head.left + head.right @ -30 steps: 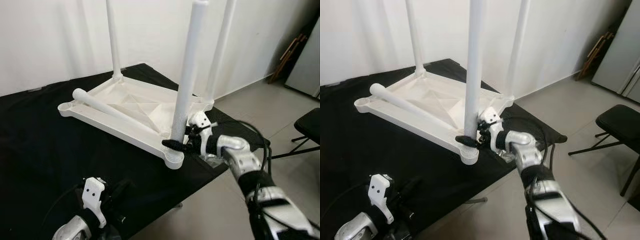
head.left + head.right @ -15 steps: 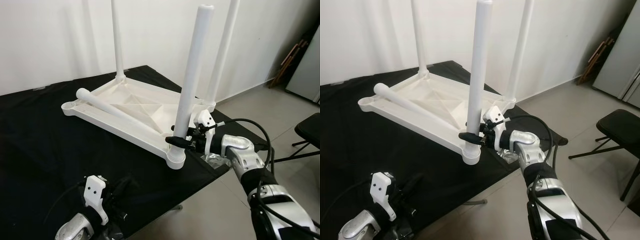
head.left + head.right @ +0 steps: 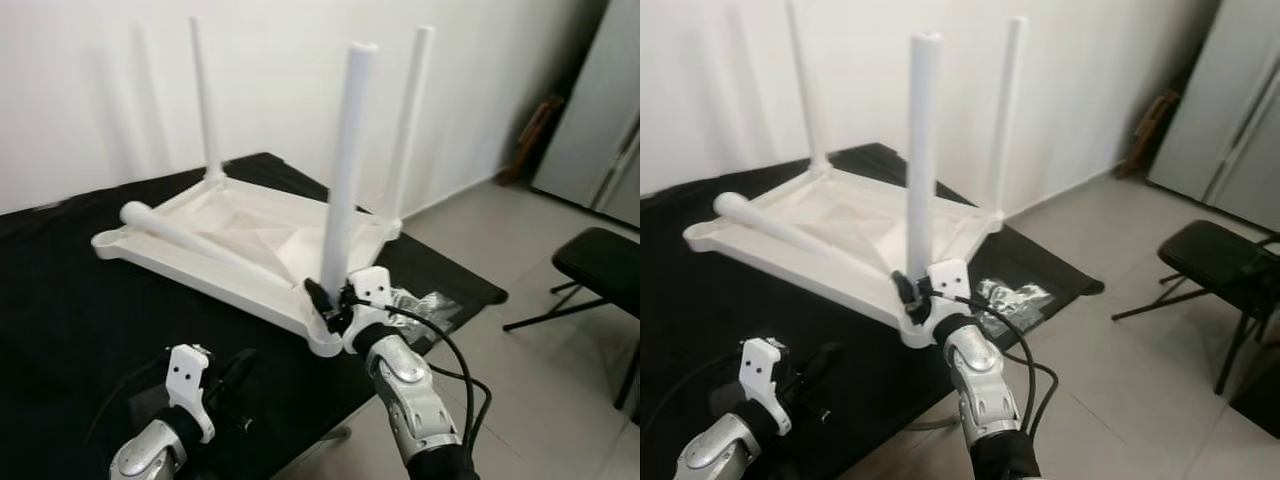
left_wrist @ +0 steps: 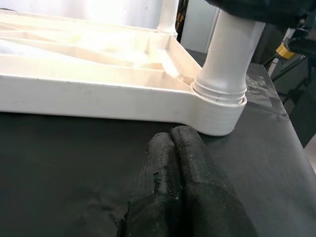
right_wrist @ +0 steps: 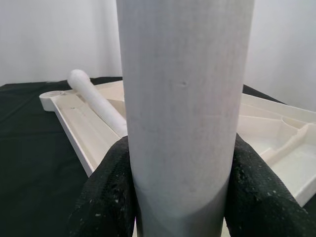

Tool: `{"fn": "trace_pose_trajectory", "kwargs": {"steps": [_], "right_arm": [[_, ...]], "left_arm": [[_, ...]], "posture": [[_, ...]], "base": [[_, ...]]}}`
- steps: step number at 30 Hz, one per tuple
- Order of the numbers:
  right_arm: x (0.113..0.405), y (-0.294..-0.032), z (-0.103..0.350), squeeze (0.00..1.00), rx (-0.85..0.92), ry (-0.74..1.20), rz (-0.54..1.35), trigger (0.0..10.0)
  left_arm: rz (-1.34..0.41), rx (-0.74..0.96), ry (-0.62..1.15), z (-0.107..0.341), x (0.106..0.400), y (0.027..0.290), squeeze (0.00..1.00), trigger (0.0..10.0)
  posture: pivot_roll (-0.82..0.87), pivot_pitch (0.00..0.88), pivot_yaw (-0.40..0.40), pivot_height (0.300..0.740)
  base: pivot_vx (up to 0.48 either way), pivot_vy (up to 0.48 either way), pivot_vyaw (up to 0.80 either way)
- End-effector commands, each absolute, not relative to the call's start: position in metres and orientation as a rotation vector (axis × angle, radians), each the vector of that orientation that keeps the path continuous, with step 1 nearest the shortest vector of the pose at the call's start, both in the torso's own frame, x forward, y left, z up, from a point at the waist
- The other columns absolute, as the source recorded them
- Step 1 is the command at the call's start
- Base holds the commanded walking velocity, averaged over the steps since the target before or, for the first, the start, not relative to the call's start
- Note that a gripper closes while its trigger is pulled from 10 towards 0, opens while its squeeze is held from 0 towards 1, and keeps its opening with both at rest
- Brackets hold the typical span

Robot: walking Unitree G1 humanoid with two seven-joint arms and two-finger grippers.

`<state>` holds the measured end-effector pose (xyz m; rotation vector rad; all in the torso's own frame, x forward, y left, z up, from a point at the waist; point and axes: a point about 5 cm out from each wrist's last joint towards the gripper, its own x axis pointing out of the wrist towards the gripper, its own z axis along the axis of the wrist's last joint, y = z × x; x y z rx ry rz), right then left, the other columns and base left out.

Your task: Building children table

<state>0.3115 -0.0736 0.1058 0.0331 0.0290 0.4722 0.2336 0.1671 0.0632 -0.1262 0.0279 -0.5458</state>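
A white children's table top point(image 3: 250, 240) lies upside down on a black cloth. Three white legs stand in its corners: the near leg point(image 3: 342, 170), a far right leg point(image 3: 408, 115) and a far left leg point(image 3: 203, 100). A fourth leg point(image 3: 190, 235) lies loose across the top. My right gripper point(image 3: 322, 300) is shut on the near leg just above its socket point(image 4: 217, 106); its black fingers point(image 5: 106, 190) press both sides of the leg point(image 5: 182, 113). My left gripper point(image 3: 235, 375) is shut, empty, low over the cloth in front of that corner, fingers point(image 4: 180, 182) together.
The cloth-covered surface point(image 3: 60, 320) ends close to the near corner. A crumpled clear plastic bag point(image 3: 1005, 297) lies on the cloth by the right arm. A black chair point(image 3: 1215, 265) stands on the tiled floor to the right. A white wall runs behind.
The camera has shifted, so the table sits further left in view. My right gripper stays shut on the near leg, and its arm now reaches in from below rather than from the right.
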Motion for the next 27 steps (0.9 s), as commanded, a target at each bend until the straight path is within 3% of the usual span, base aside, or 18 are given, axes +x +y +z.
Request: {"fn": "trace_pose_trajectory", "kwargs": {"steps": [1,2,3,4,9,12,13,14,15,23,24,27], "right_arm": [[0.299,-0.093,0.057,0.0,0.032,0.291,0.388,10.0],[0.299,-0.093,0.057,0.0,0.032,0.291,0.388,10.0],[0.302,-0.092,0.066,1.0,0.041,0.281,0.469,10.0],[0.302,-0.092,0.066,1.0,0.041,0.281,0.469,10.0],[0.32,-0.098,0.124,1.0,-0.032,0.111,0.89,10.0],[0.323,-0.102,0.133,1.0,-0.065,0.083,0.949,10.0],[0.331,-0.109,0.141,0.07,-0.103,0.073,1.01,10.0],[0.331,-0.109,0.141,0.07,-0.103,0.073,1.01,10.0],[0.34,-0.115,0.149,0.0,-0.147,0.074,1.065,10.0],[0.364,-0.126,0.176,0.0,-0.182,0.116,1.193,10.0],[0.37,-0.126,0.182,0.0,-0.174,0.114,1.178,4.0],[0.373,-0.125,0.185,0.0,-0.169,0.113,1.166,4.0]], "left_arm": [[-0.55,-0.133,0.048,0.06,0.233,0.168,0.0,10.0],[-0.55,-0.133,0.048,0.06,0.233,0.168,0.0,10.0],[-0.546,-0.135,0.046,0.06,0.234,0.168,0.0,10.0],[-0.546,-0.135,0.046,0.06,0.234,0.168,0.0,10.0],[-0.559,-0.153,0.049,0.059,0.236,0.166,0.0,10.0],[-0.562,-0.156,0.05,0.059,0.236,0.166,0.0,10.0],[-0.563,-0.159,0.049,0.059,0.237,0.166,0.0,10.0],[-0.563,-0.159,0.049,0.059,0.237,0.166,0.0,10.0],[-0.562,-0.162,0.048,0.059,0.237,0.166,0.0,10.0],[-0.551,-0.166,0.044,0.058,0.238,0.166,0.0,10.0],[-0.549,-0.165,0.042,0.058,0.238,0.166,0.0,10.0],[-0.548,-0.164,0.041,0.058,0.238,0.165,0.0,10.0]], "posture": [[0.0,0.0,-0.006,0.74],[0.0,0.0,-0.006,0.74],[0.01,0.0,-0.01,0.74],[0.01,0.0,-0.01,0.74],[0.01,0.0,-0.016,0.74],[0.01,0.0,-0.016,0.74],[0.03,0.0,-0.026,0.74],[0.03,0.0,-0.026,0.74],[0.03,0.0,-0.03,0.74],[0.07,0.0,-0.063,0.74],[0.08,0.0,-0.068,0.74],[0.08,0.0,-0.068,0.74]], "base": [[0.0,0.0,0.0],[0.0,0.0,0.0],[0.0,0.0,0.0],[0.0,0.0,0.0],[0.0,0.0,0.0],[0.0,0.0,0.0],[0.0,0.0,0.0],[0.0,0.0,0.0],[0.0,0.0,0.0],[0.0,0.0,0.0],[0.0,0.0,0.0],[0.0,0.0,0.0]]}}
